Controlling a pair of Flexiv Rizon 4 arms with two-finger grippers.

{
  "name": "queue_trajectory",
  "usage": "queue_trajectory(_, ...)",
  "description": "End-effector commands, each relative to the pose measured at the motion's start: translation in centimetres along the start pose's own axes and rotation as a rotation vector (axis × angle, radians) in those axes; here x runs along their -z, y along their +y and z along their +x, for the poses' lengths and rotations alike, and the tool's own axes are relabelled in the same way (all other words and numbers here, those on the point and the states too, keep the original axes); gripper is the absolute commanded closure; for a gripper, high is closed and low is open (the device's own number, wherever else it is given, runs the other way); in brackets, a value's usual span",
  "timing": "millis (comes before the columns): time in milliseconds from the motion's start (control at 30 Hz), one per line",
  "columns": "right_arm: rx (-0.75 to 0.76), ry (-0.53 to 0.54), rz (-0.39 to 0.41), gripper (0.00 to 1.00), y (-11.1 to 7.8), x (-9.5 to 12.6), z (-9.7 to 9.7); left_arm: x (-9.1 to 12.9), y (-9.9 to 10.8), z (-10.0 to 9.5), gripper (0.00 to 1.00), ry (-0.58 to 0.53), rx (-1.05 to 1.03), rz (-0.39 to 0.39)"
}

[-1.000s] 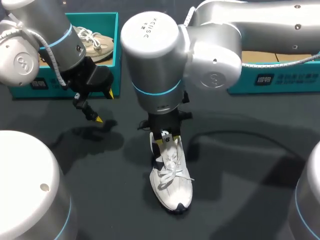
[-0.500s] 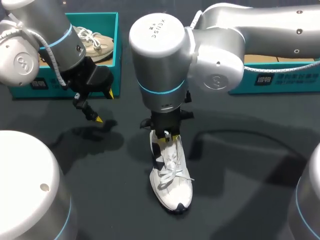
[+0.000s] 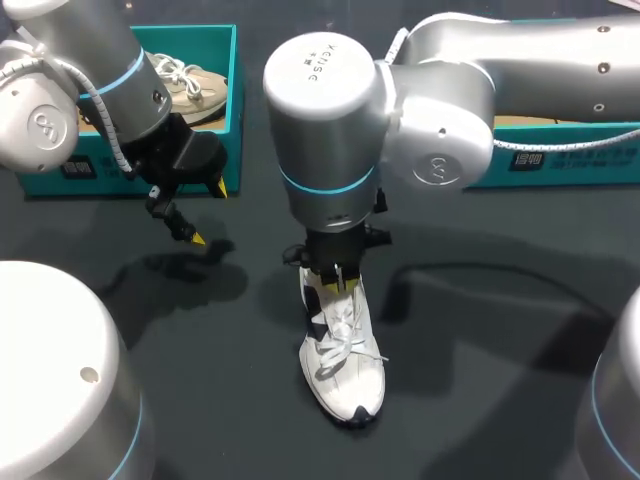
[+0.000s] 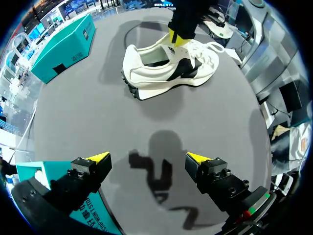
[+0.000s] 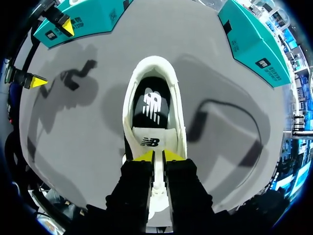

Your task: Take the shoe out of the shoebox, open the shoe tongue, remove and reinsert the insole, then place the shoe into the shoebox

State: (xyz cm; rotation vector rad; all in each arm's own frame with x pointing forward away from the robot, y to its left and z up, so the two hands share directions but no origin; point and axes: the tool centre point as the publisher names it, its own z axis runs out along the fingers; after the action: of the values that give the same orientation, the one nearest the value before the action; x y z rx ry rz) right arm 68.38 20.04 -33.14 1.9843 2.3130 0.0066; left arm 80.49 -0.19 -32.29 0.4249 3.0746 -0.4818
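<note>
I see two teal shoeboxes along the far edge of the dark desk (image 3: 500, 330). The left shoebox (image 3: 233, 120) holds a beige shoe (image 3: 190, 82), and the right shoebox (image 3: 600, 165) sits partly behind my right arm. The white shoe (image 3: 343, 350) stands upright mid-desk, outside both. My left gripper (image 4: 147, 159) hangs spread wide beside the left shoebox, nothing between its fingers. My right gripper (image 5: 157, 156) is pinched onto the shoe's tongue (image 5: 152, 141), fingers nearly together.

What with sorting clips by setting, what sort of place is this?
Likely a robotics lab bench: robot arms over a dark table, right end effector gripping a white sneaker, teal shoeboxes behind.
</note>
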Motion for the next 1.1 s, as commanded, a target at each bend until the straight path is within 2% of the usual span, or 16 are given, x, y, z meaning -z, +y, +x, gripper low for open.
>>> queue_trajectory(33, 0.006, 0.028, 0.025, 0.89, 0.7, -1.6, -0.1, 0.0, 0.0, 0.0, 0.0, -0.001, -0.001, -0.003)
queue_trajectory(167, 0.005, 0.037, 0.041, 0.85, 1.1, -2.4, -0.3, 0.0, 0.0, 0.0, 0.0, -0.001, -0.001, -0.003)
queue_trajectory(333, 0.011, 0.047, 0.04, 0.82, 1.8, -2.1, -0.7, 0.0, 0.0, 0.0, 0.0, -0.001, -0.001, -0.003)
queue_trajectory(600, 0.083, 0.019, -0.059, 0.78, 2.1, 2.2, 0.0, 0.0, 0.0, 0.0, 0.0, -0.001, -0.001, -0.003)
queue_trajectory(833, 0.315, 0.023, -0.082, 0.66, 2.6, 5.4, 0.2, 0.0, 0.0, 0.0, 0.0, -0.001, -0.001, -0.003)
queue_trajectory(967, 0.519, 0.096, -0.141, 0.65, 2.7, 6.9, -0.5, 0.0, 0.0, 0.0, 0.0, -0.001, -0.001, -0.003)
queue_trajectory(1033, 0.614, 0.113, -0.144, 0.63, 2.8, 7.3, -1.0, 0.0, 0.0, 0.0, 0.0, -0.001, -0.001, -0.003)
queue_trajectory(1100, 0.66, 0.138, -0.159, 0.54, 3.1, 7.7, -1.5, 0.0, 0.0, 0.0, 0.0, -0.001, -0.001, -0.003)
